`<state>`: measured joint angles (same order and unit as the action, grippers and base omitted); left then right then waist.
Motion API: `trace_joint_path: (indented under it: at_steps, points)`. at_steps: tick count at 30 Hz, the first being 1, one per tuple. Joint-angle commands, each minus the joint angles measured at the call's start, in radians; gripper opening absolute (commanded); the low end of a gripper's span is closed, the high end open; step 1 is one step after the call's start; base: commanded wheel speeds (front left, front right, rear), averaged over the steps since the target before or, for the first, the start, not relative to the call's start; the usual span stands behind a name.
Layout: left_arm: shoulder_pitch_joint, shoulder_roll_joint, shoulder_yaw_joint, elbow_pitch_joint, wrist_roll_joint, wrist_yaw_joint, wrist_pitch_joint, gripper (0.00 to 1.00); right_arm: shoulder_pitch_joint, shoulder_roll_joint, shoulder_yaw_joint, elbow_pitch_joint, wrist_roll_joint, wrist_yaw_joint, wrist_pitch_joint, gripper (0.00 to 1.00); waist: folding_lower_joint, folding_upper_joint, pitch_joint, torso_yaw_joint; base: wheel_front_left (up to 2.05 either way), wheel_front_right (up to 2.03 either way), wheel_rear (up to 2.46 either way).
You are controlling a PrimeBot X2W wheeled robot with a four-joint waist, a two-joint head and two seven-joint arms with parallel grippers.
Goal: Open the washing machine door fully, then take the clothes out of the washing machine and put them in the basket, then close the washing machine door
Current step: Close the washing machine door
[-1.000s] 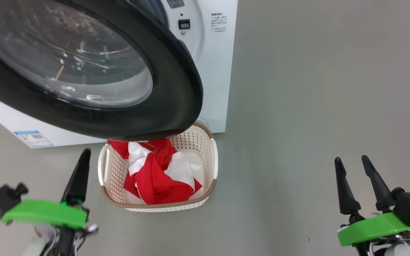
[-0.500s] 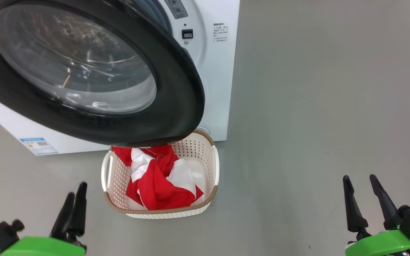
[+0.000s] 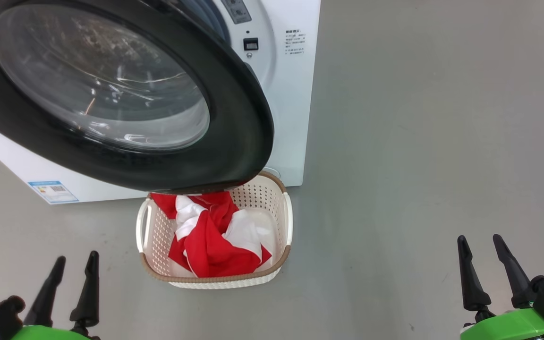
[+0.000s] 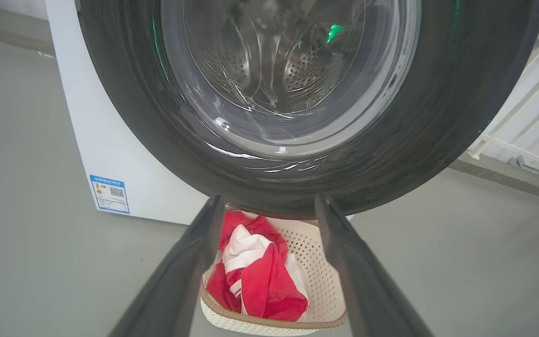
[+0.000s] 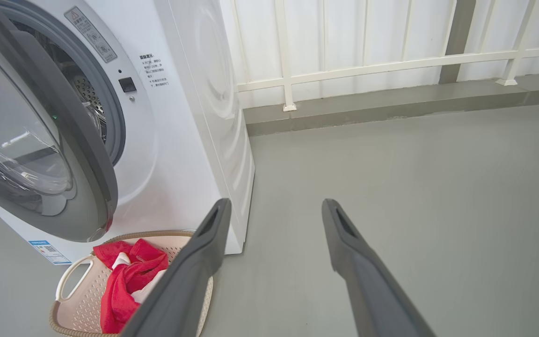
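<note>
Plainly, the large round black-rimmed glass washing machine door [image 3: 111, 89] stood open over the cream perforated plastic basket [image 3: 287, 222] holding the red-and-white fabric clothes [image 3: 210, 236]. It lay straight ahead of the nearer left hand [image 3: 76, 257]; the right hand [image 3: 479, 238] sat well apart. Both hands were spread and empty. The right wrist view gave the door edge-on, swung off the white washing machine [image 5: 180, 140]; the head view gave its face.

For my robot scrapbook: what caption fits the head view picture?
Red clothes lie in the basket beneath the open door; left gripper and right gripper are open and empty.
</note>
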<state>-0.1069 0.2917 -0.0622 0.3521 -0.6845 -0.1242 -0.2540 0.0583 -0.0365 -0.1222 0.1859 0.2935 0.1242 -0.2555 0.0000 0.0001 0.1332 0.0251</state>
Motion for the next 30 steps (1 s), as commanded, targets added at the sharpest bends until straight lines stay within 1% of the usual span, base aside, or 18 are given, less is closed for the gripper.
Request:
trace_joint_path:
  at_steps: [1,4,7,9,13,27,28,29,30]
  points:
    - [-0.003,0.016,0.060,-0.035,0.057,-0.007,-0.008,1.00,-0.010,-0.014,0.016,-0.028,0.001,0.007,-0.006,1.00,0.0000,-0.0001,0.000,0.000,0.00,0.00,0.00]
    - [0.010,-0.018,0.121,-0.084,0.212,-0.007,-0.008,1.00,-0.013,-0.014,0.013,-0.029,0.002,0.007,-0.006,1.00,0.0000,-0.0001,0.001,0.001,0.00,0.00,0.00]
    - [0.027,-0.052,0.157,-0.127,0.337,-0.007,-0.008,1.00,-0.015,-0.014,0.010,-0.032,0.005,0.007,-0.006,1.00,0.0000,-0.0001,-0.001,0.000,0.00,0.00,0.00]
    - [0.039,-0.078,0.174,-0.143,0.382,-0.007,-0.008,1.00,-0.014,-0.014,0.009,-0.032,0.006,0.007,-0.006,1.00,0.0000,-0.0001,-0.003,-0.001,0.00,0.00,0.00]
    - [0.054,-0.104,0.182,-0.130,0.410,-0.007,-0.008,1.00,-0.011,-0.014,0.009,-0.029,0.005,0.007,-0.006,1.00,0.0000,-0.0001,-0.008,-0.002,0.00,0.00,0.00]
    - [0.051,-0.112,0.179,-0.123,0.406,-0.007,-0.008,1.00,-0.003,-0.014,0.013,-0.030,-0.001,0.007,-0.006,1.00,0.0000,-0.0001,-0.021,0.012,0.00,0.00,0.00]
    - [0.050,-0.114,0.174,-0.122,0.406,-0.007,-0.008,1.00,-0.003,-0.014,0.015,-0.033,0.004,0.007,-0.006,0.63,0.0000,-0.0001,-0.021,0.017,0.00,0.00,0.00]
    - [0.048,-0.117,0.169,-0.122,0.406,-0.007,-0.008,1.00,-0.004,-0.014,0.020,-0.034,0.007,0.007,-0.006,0.04,0.0000,-0.0001,-0.021,0.022,0.00,0.00,0.00]
    - [0.048,-0.117,0.169,-0.122,0.406,-0.007,-0.008,1.00,-0.004,-0.014,0.020,-0.034,0.007,0.007,-0.006,0.04,0.0000,-0.0001,-0.021,0.022,0.00,0.00,0.00]
